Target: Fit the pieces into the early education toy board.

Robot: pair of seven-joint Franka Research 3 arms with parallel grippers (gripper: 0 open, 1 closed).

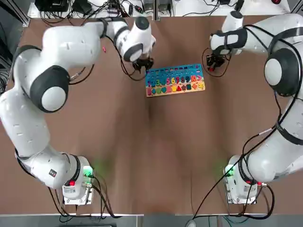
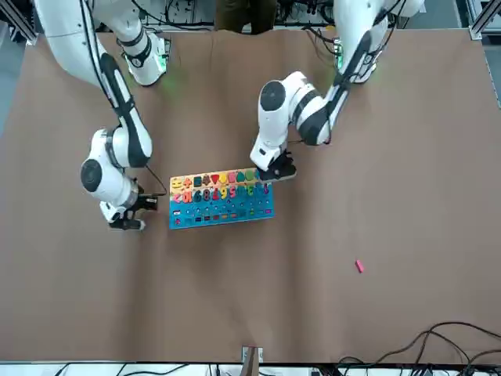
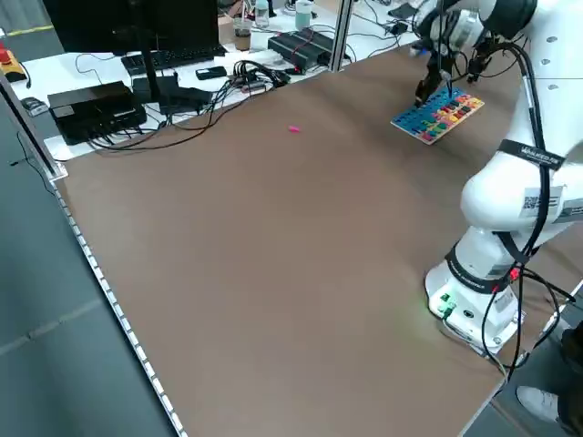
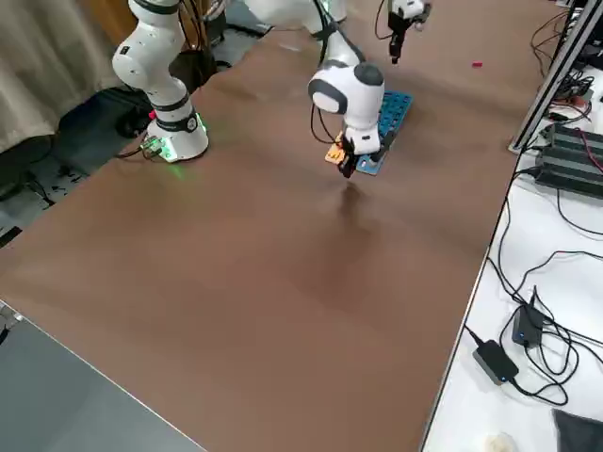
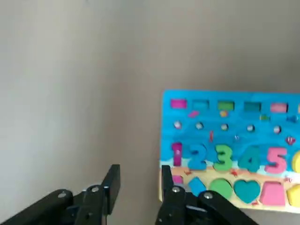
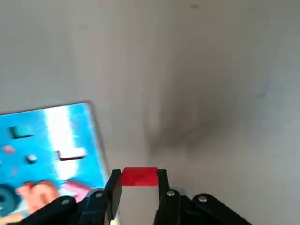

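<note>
Early education toy board [image 1: 174, 85] lies flat on the brown tabletop [image 1: 156, 156], past the middle of it as seen from the two arm bases. Its pale wooden band [image 5: 211, 177], on the side nearer those bases, carries a row of coloured shapes: a green circle [image 5: 221, 188], a teal heart [image 5: 247, 191] and others. Next comes the blue band [image 5: 187, 122], with a row of bright numbers along its nearer part, then small round holes and a row of rectangular recesses [image 5: 226, 106] toward the far edge. Just off the board's right end, above the tabletop, the right gripper [image 6: 139, 173] pinches a red piece [image 6: 139, 178] between its fingertips. Up by the board's left end hangs the left gripper [image 5: 141, 167], its fingers spread apart with nothing between them. Farther out, well apart from the board on the left arm's side, a small pink piece [image 1: 104, 49] lies alone on the brown surface. Past the far edge of that surface stands a white table [image 3: 219, 66] with a tangle of black cables [image 3: 248, 76], black boxes and a dark monitor [image 3: 137, 23].
</note>
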